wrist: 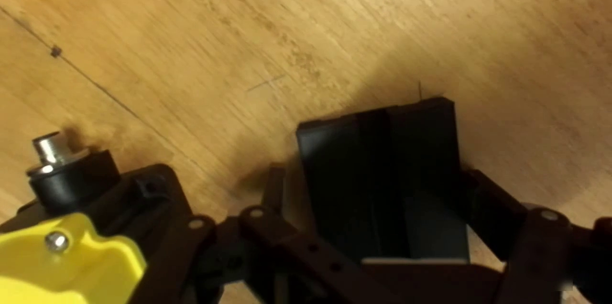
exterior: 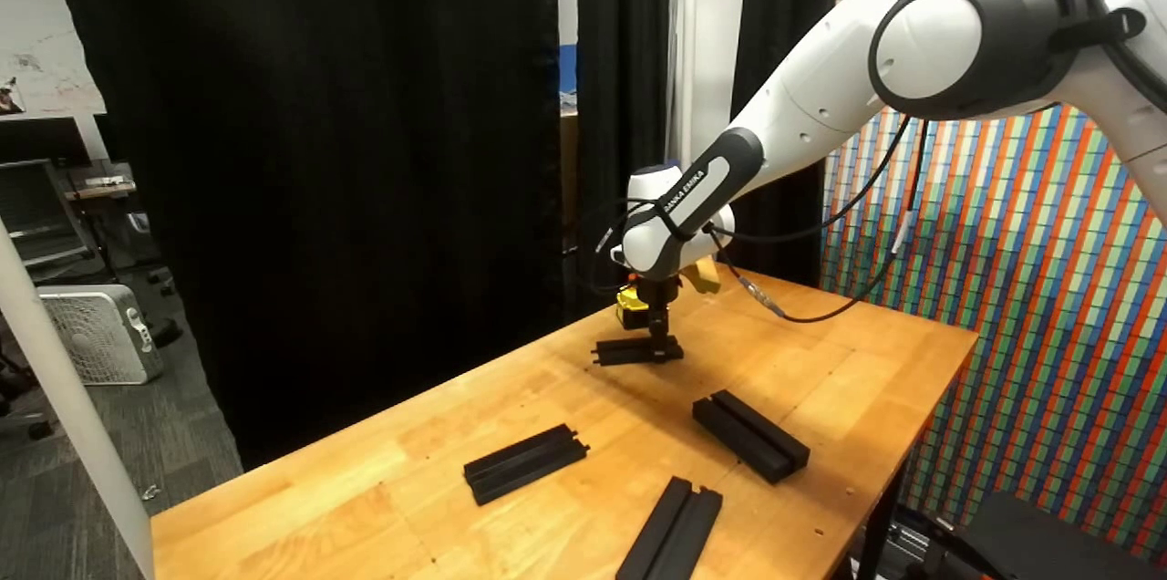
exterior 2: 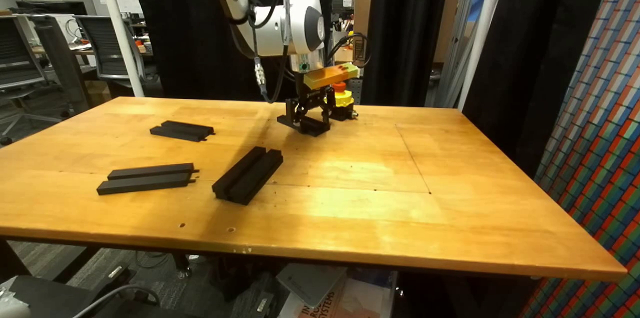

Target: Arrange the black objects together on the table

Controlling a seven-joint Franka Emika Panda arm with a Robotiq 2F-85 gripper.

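The black bar (wrist: pixel 382 179) under your gripper (wrist: pixel 375 182) looks stiff and probably light; expect it to take a firm squeeze without bending, but to pivot if you hold it off-centre. Take it across its width, low on both long sides, near mid-length, clear of the pegs (exterior: pixel 595 351) at one end, which could snap. In an exterior view your gripper seems nearer the plain end.

In the wrist view the bar appears to lie flat on the table (wrist: pixel 215 31), its length running roughly twelve to six. Your fingers (wrist: pixel 276 187) are spread astride it, at nine and three: bare wood shows beside the nine o'clock one, while you can't tell whether the three o'clock one touches. The yellow button housing (wrist: pixel 71 266) sits between eight and nine. In an exterior view, from the gripper, a second bar (exterior 2: pixel 182 130) lies at nine, a third bar (exterior 2: pixel 147 178) between eight and nine, and a fourth bar (exterior 2: pixel 248 174) between seven and eight.
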